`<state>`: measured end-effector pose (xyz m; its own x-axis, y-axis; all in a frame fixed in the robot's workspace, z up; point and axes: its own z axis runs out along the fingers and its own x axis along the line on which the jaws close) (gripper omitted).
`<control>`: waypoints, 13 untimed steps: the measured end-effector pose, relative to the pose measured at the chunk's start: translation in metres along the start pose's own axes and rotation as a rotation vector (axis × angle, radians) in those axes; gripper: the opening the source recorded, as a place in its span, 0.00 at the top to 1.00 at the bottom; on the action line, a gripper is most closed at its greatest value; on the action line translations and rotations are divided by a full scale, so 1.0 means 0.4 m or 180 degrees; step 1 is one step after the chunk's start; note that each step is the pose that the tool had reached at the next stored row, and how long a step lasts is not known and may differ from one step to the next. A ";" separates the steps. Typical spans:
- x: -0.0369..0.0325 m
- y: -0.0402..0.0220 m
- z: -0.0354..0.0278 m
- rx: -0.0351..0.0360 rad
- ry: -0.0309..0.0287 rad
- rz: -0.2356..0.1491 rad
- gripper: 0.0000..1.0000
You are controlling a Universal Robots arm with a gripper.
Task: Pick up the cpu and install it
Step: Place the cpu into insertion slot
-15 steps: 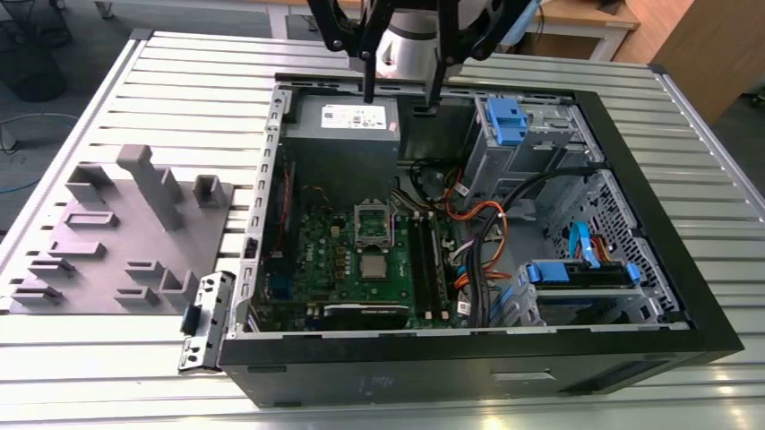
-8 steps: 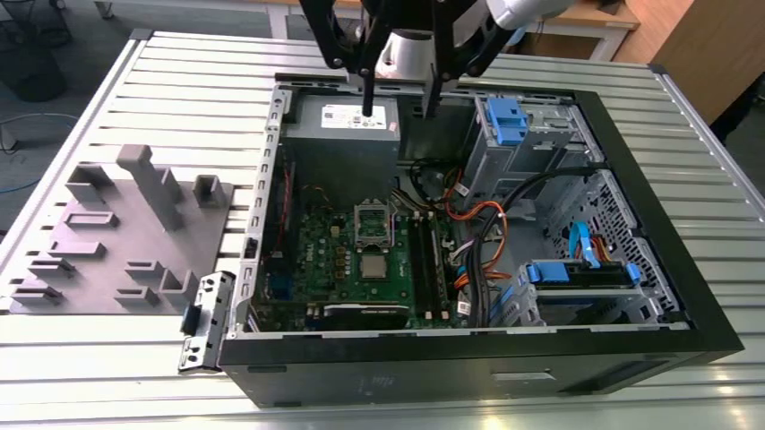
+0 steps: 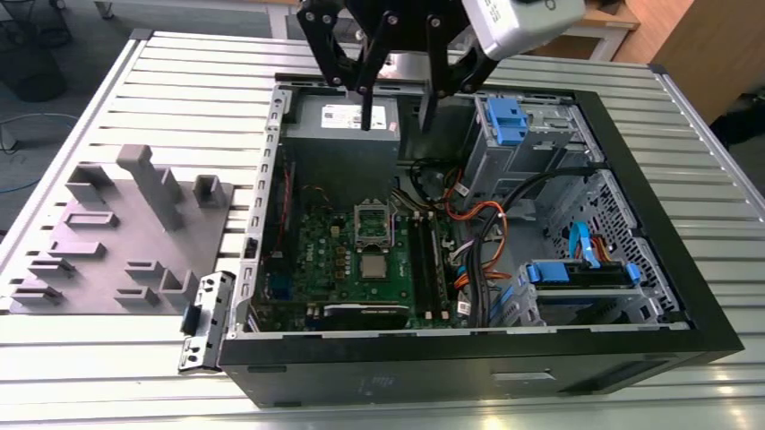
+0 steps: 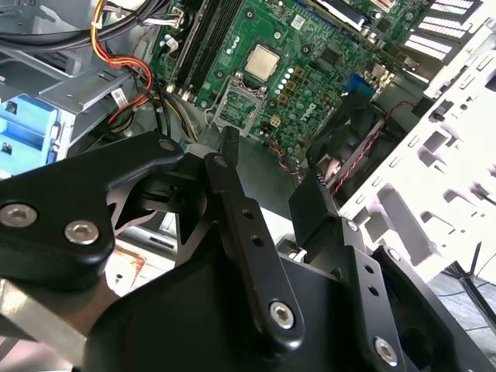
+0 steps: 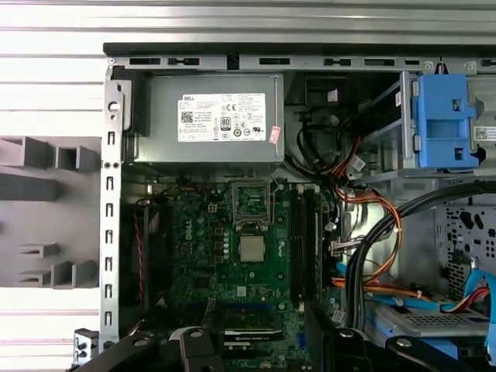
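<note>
- Fixture (image 3: 120, 233): a grey block of moulded holders on the slatted table (image 3: 179, 90), at the exterior view's left and outside the case (image 3: 478, 358). It probably serves to present parts where the arm can reach them.
- Power supply (image 3: 347, 116): a grey box at the far end of the case, beyond the gripper.
- Gripper (image 3: 396, 121): it hangs high above the case. Its fingers (image 3: 365, 98) are about half open and hold nothing.
- Socket frame (image 3: 373, 224): it lies swung open on the board (image 3: 322, 251), toward the power supply, leaving the seat exposed.
- Cpu (image 3: 374, 265): it lies flat on the board, silvery top up, just beside the open frame and well below the gripper. I cannot tell whether it is fully seated.
- Cables (image 3: 478, 233): orange and black leads run beside the board, clear of the cpu.
- Drive bays (image 3: 504, 121): they have blue latches and sit at the exterior view's right.
</note>
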<state>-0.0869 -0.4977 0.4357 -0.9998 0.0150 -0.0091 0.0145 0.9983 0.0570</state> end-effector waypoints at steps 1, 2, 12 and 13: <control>0.000 0.000 0.005 0.0000 0.0000 0.0000 0.47; 0.000 -0.001 0.009 0.0000 0.0000 0.0000 0.47; 0.002 -0.003 0.055 0.0000 0.0000 0.0000 0.47; 0.002 -0.003 0.059 0.0000 0.0000 0.0000 0.47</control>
<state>-0.0874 -0.4977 0.4120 -0.9998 0.0150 -0.0091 0.0144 0.9983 0.0570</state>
